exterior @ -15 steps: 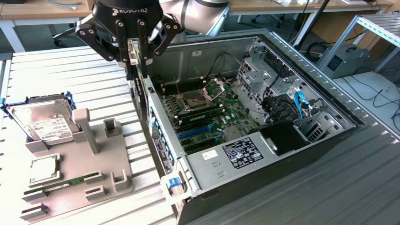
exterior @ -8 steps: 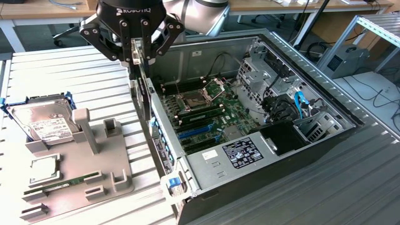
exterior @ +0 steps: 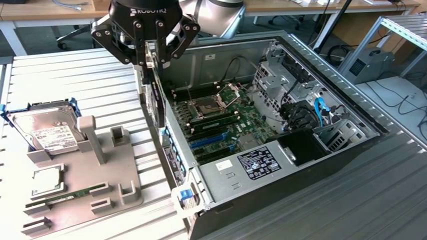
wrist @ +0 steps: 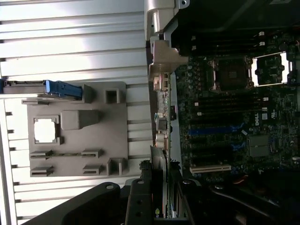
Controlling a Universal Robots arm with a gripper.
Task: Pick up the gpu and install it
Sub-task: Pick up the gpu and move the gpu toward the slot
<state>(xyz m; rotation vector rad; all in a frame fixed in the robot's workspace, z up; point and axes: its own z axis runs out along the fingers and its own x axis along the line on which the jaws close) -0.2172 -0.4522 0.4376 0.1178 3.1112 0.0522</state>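
Observation:
The gpu [exterior: 155, 102] hangs edge-on and upright from my gripper [exterior: 151, 60], whose fingers are shut on its upper edge. It hovers over the rear wall of the open computer case [exterior: 347, 150], between the grey fixture and the motherboard [exterior: 220, 120]. Blue expansion slots [exterior: 208, 142] lie on the board just beyond the card's lower end. In the wrist view the gpu [wrist: 160, 180] shows as a thin strip between the black fingers [wrist: 139, 204], level with the case's rear wall [wrist: 161, 61], and the blue slots [wrist: 215, 131] sit beside it.
A grey fixture [exterior: 90, 165] at the exterior view's left holds a silver hard drive [exterior: 41, 131], a square chip [exterior: 47, 181] and a green memory stick [exterior: 67, 196]. A power supply [exterior: 257, 162] and drive cages [exterior: 287, 80] stand inside the case.

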